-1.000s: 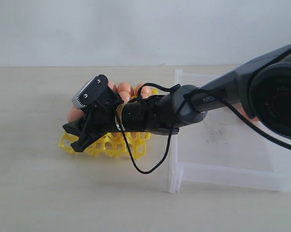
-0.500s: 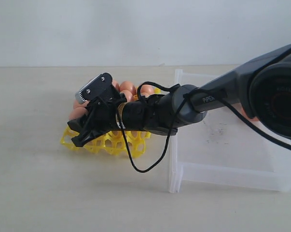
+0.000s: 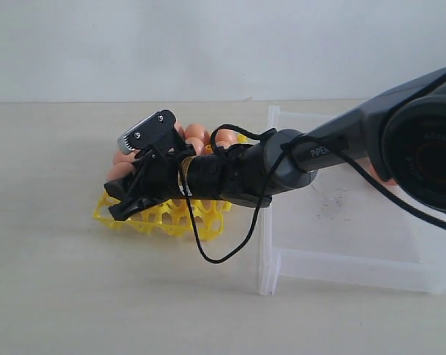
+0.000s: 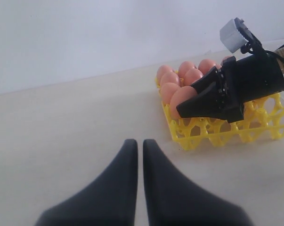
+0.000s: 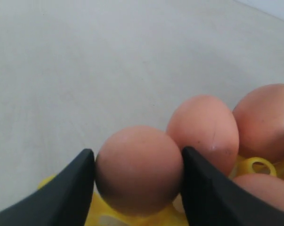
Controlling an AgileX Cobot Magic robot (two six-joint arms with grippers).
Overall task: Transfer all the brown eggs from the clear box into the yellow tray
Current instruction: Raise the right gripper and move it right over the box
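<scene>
Pale tabletop: your right gripper [image 5: 137, 157] just widened around the brown egg [image 5: 137, 174] at the yellow tray [image 3: 163, 220] corner, probably placing it; whether it grips is unclear. Left gripper [image 4: 138, 142] fingers closed.

The right arm [image 3: 319, 151] stretches from the right edge to left of centre. Its end effector [image 3: 117, 201] angles down-left, fingers wide and flanking a brown egg [image 5: 138, 169]; grip uncertain. The left end effector [image 4: 139, 141] has its fingers almost touching.

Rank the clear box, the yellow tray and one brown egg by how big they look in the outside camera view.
Largest: the clear box.
Next: the yellow tray, though the arm hides part of it.
Smallest: a brown egg.
</scene>
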